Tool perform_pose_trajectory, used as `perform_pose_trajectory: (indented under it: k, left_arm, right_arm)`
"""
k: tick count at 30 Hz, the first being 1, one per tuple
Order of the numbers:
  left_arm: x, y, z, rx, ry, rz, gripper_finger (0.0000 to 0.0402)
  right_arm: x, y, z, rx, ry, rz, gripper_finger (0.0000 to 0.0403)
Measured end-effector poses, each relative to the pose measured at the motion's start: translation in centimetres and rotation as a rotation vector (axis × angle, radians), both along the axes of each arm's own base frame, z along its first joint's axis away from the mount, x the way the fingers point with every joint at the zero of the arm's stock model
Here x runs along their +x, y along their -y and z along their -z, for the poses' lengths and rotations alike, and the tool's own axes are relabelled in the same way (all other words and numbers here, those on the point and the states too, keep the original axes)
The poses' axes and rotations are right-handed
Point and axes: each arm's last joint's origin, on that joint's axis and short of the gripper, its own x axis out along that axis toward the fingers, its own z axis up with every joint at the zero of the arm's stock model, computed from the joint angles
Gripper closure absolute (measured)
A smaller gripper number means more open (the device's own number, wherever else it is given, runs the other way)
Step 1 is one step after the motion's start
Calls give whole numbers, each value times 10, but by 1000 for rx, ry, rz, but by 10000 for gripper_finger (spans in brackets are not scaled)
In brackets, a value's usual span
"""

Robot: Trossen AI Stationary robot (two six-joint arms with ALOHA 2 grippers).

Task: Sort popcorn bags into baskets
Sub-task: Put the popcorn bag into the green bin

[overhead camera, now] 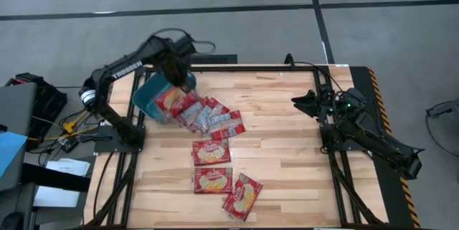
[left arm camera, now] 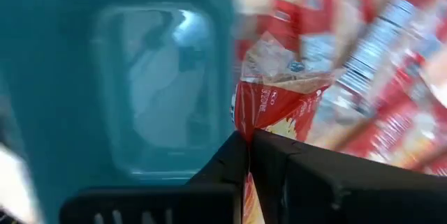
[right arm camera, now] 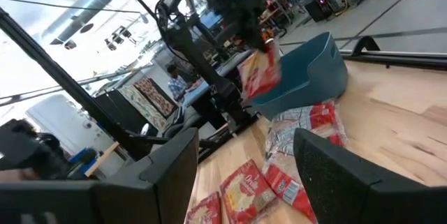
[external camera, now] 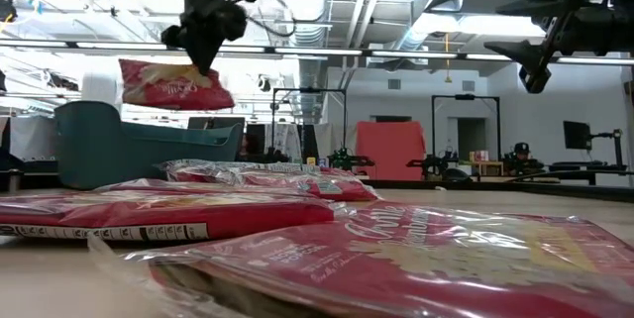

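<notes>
1. High view: wooden bench (overhead camera: 287, 144) fills the middle; arms mounted at either side.
2. Left arm, marked TROSSEN in white along the link, reaches to the far-left corner. Left gripper (overhead camera: 174, 79) clenched on held popcorn bag (overhead camera: 166, 99), pinching its top edge; seen clearly in left wrist view, fingers (left arm camera: 230, 155) closed on the crimped seam (left arm camera: 279, 84).
3. Right arm parked at the right edge, well apart from the work. Right gripper (overhead camera: 301, 103) released, jaws wide, nothing between them; same in right wrist view (right arm camera: 244, 161).
4. Teal bin (overhead camera: 147, 95) at the far-left corner. Low view: held bag (external camera: 173, 84) hangs above the bin's rim (external camera: 139, 130), not yet inside. Bin floor (left arm camera: 157, 105) looks bare in left wrist view.
5. Loose bags: overlapping heap (overhead camera: 211, 117) just beside the bin; three more toward the near edge (overhead camera: 210, 151), (overhead camera: 213, 180), (overhead camera: 242, 197), the last tilted.
6. Risks, judged: bag appears to straddle the rim nearest the heap, so an early release could land it on the rim or back on the heap. Thin seam grip; slick film could slip or swing. Overlapped heap may cause double picks later.
7. Writing: script logo on cream label, unreadable; small white print panels on bags, illegible.
</notes>
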Motion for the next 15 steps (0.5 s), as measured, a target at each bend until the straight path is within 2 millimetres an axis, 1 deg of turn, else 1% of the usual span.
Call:
perform_pose_trajectory:
  k: [5, 8, 11, 15]
  left_arm:
    - [-29, -37, 2, 36, -20, -121, 402]
    - [-44, -53, 5, 49, -9, -187, 402]
    - [-55, -63, 14, 13, 11, -240, 402]
    - [-61, -66, 33, -33, 2, -244, 401]
  right_arm:
    - [0, 0, 0, 0, 0, 0, 143]
    - [0, 0, 0, 0, 0, 0, 143]
    - [0, 0, 0, 1, 0, 0, 143]
    - [0, 0, 0, 1, 0, 0, 143]
